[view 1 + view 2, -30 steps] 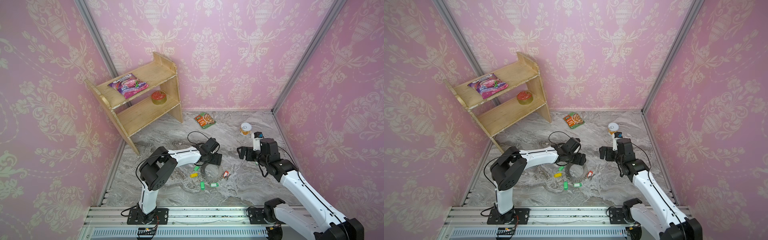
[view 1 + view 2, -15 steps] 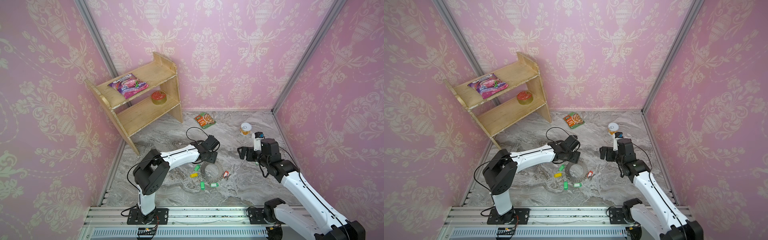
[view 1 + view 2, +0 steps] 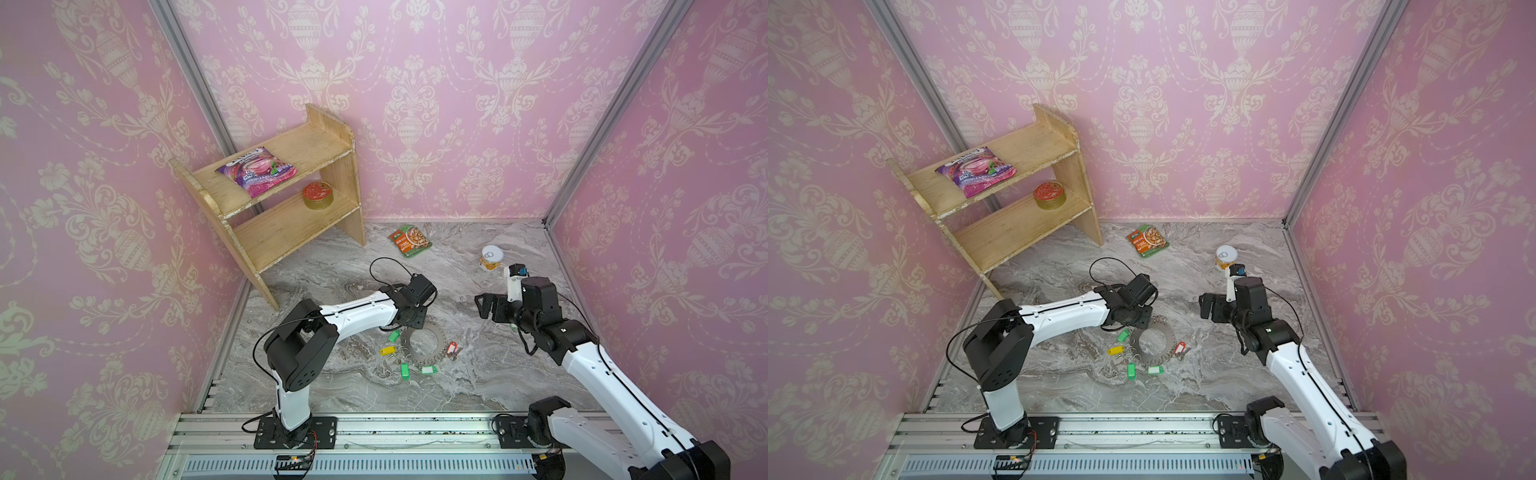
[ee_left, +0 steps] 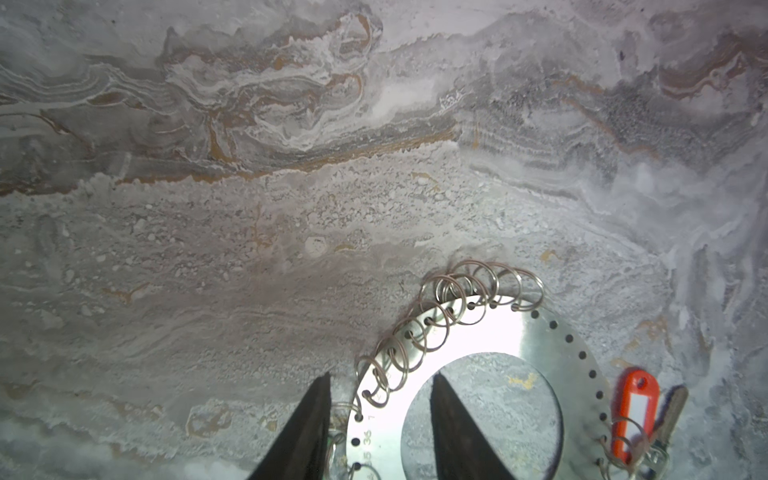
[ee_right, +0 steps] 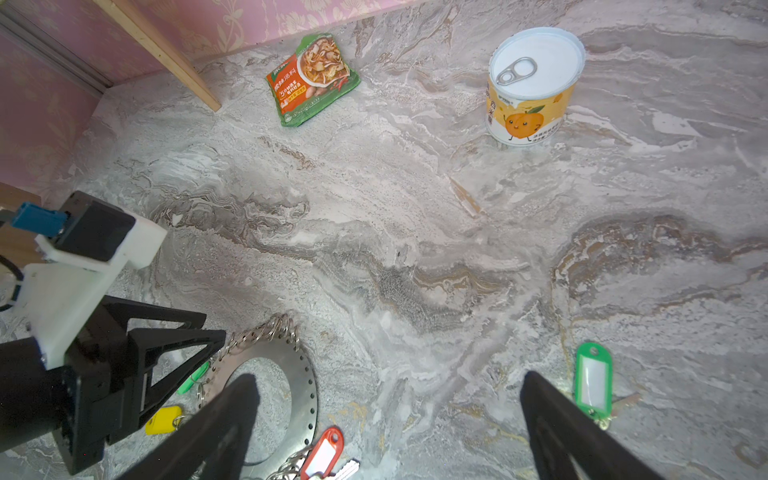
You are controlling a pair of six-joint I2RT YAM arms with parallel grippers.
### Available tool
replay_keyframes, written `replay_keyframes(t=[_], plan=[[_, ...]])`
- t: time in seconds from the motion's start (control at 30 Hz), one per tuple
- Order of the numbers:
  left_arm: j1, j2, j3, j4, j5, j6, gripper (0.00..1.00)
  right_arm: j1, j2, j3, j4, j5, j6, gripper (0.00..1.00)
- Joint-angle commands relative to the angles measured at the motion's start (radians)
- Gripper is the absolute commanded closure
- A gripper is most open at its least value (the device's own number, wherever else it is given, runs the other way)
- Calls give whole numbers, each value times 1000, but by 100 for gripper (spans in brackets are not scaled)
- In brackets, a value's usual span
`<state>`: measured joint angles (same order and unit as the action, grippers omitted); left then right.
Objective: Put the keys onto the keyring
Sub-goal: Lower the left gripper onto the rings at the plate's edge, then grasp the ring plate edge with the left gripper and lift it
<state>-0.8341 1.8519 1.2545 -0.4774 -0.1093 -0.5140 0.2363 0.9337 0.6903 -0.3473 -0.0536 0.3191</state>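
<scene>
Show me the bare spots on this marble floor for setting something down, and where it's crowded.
Bare marble: between the food packet and the pull-tab can; between the shelf and the left arm; the front strip between the keys and the rail. Crowded: around the keyring, ringed by keys, with the left hand astride its rim.
</scene>
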Motion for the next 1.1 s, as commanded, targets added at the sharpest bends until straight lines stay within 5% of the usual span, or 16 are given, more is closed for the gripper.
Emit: replay_keyframes(t=[0.0,1.07], plan=[[3,24,-4,-16,0,-23,60,6,8,31,8,2,13,0],[10,38,-33,-69,-14,-35,83,6,-9,17,5,11,15,0]])
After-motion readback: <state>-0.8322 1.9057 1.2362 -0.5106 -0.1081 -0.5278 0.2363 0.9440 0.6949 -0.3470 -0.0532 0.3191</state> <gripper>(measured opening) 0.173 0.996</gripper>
